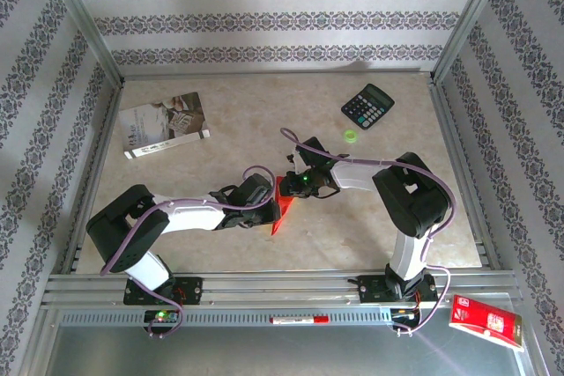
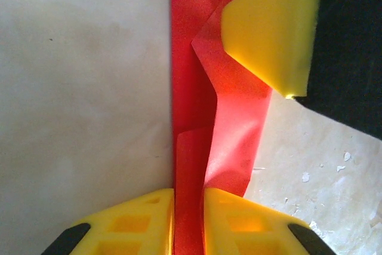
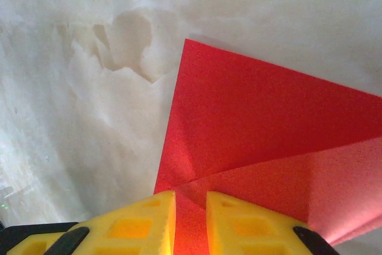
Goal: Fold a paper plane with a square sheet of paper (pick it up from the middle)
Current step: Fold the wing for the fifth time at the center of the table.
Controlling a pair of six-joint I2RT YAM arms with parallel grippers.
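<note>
- My two arms meet near the middle of the top view, over the table (image 1: pixel 247 103), with the red paper (image 1: pixel 278 209) between them
- The left claw (image 2: pixel 189 192) is part open over the paper. In its own view, at the bottom of the frame, its two yellow fingers sit a little apart on each side of a thin red strip
- The right claw (image 3: pixel 191 194) is part open over the paper too. In its own view a wide red flap spreads up and to the right, with a crease running away from the fingers
- In the left wrist view, one yellow finger (image 2: pixel 268 28) of the right claw shows at the upper right, pressing on a folded flap
- The paper lies on the table
- I think I am in the middle of the folding. The paper has creases and layers, but it is not a slim pointed plane yet
- Next, I think one claw must hold firm while the other takes a new edge. I would go slow, since thin paper can slip or tear if both claws pull
- The calculator (image 1: pixel 367 106) and the booklet (image 1: pixel 165 125) sit in the upper part of the top view, well apart from the paper
</note>
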